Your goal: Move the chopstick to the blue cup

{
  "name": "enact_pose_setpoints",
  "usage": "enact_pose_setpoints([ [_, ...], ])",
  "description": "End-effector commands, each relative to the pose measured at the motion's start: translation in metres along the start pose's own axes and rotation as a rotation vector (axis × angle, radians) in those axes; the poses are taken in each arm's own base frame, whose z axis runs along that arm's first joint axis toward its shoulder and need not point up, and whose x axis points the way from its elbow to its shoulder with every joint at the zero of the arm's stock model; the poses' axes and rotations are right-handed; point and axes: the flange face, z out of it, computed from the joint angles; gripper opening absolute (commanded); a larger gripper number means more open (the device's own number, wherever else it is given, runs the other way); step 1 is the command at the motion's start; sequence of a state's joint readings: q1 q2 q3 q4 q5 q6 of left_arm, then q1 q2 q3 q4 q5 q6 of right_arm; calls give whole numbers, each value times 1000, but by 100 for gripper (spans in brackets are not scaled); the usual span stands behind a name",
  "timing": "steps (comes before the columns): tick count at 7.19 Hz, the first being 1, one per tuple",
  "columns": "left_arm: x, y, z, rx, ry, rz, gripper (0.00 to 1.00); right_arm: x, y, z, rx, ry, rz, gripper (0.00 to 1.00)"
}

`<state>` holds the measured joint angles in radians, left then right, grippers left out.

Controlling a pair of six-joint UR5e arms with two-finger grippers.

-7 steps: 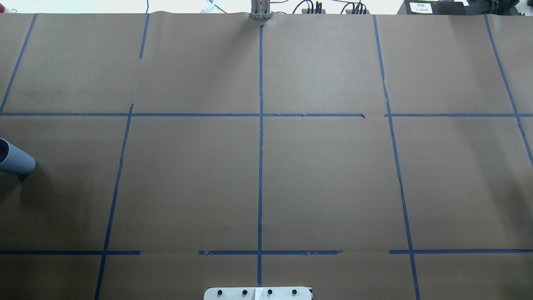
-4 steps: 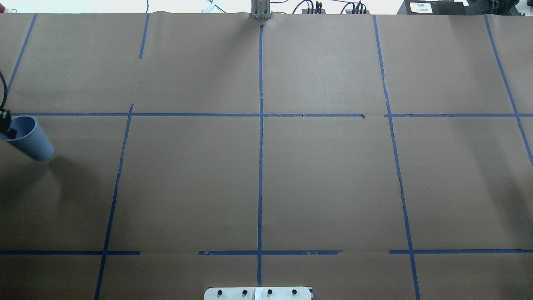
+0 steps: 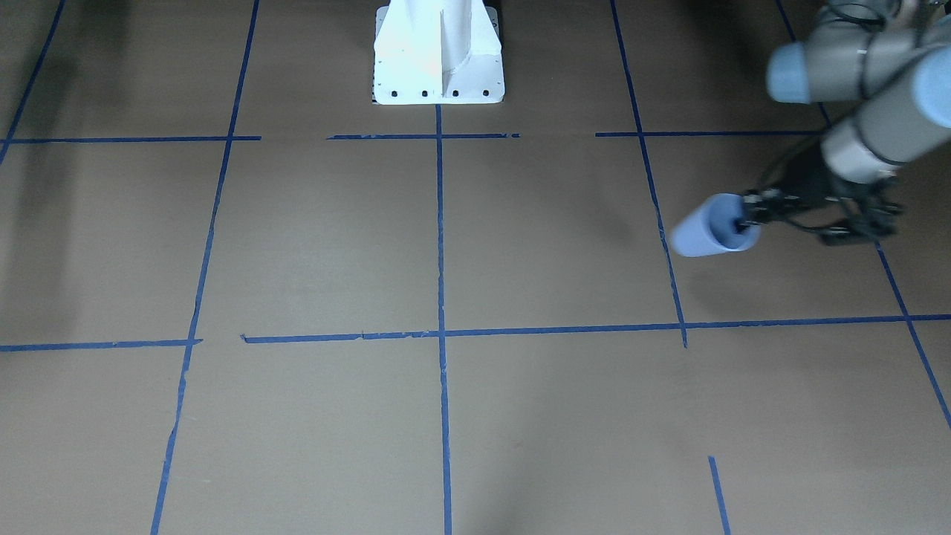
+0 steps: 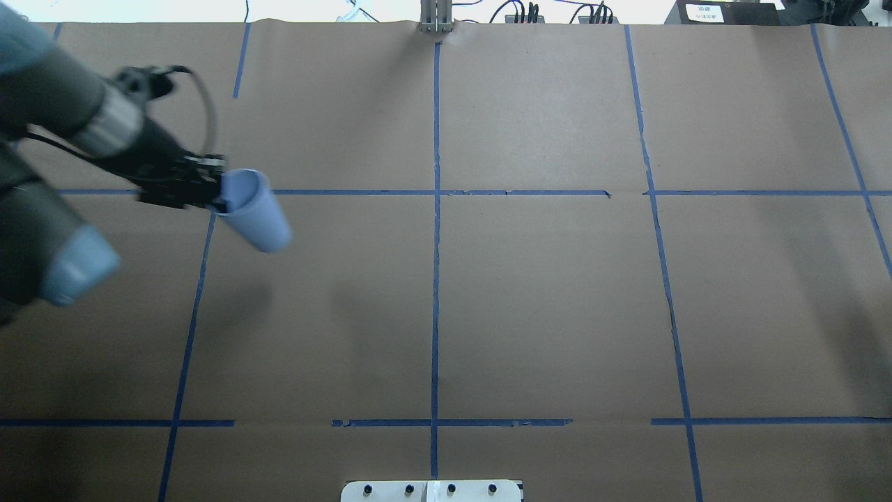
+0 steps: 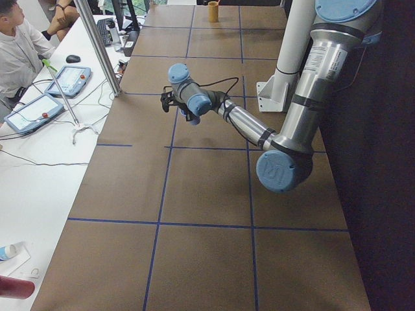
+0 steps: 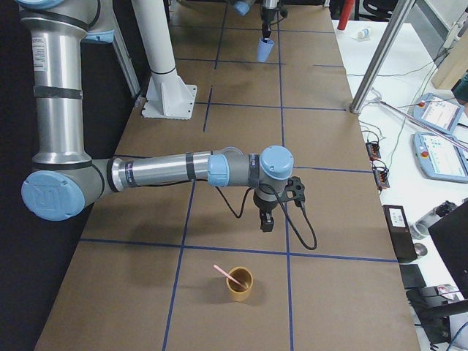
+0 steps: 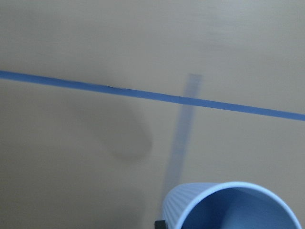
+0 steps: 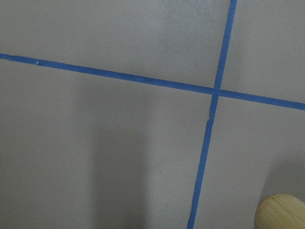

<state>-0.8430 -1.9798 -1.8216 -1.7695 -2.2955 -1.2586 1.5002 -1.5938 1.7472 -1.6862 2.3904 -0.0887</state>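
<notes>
Many tape lines (image 4: pixel 435 314) on seemingly paper tabletop (image 4: pixel 557 314)

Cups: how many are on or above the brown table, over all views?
2. The blue cup hangs tilted above the table, in the left gripper. A tan cup stands on the table near the right arm, holding the chopstick. I see none hidden.

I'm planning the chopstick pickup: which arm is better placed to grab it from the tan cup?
Right. The right arm hangs close to the tan cup holding the chopstick; the left arm, far away, has its jaws shut on the blue cup.
</notes>
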Motion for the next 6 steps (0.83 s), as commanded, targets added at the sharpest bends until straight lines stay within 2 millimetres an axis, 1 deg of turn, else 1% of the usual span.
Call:
enact_pose_setpoints([
  [1, 132, 83, 70, 84, -5, 34, 0, -1, 0, 1, -2, 2, -1, 100],
  [2, 167, 77, 80, 108, -10, 42, 0, -2, 0, 1, -2, 2, -5, 100],
  [3, 179, 85, 99, 153, -31, 59, 0, -5, -1, 4, -8, 1, -14, 100],
  [4, 187, 108, 120, 183, -46, 91, 0, -9, -3, 2, -4, 2, -24, 100],
  [6, 186, 105, 123, 208, -64, 157, 0, -14, -3, -1, 3, 3, -32, 100],
])
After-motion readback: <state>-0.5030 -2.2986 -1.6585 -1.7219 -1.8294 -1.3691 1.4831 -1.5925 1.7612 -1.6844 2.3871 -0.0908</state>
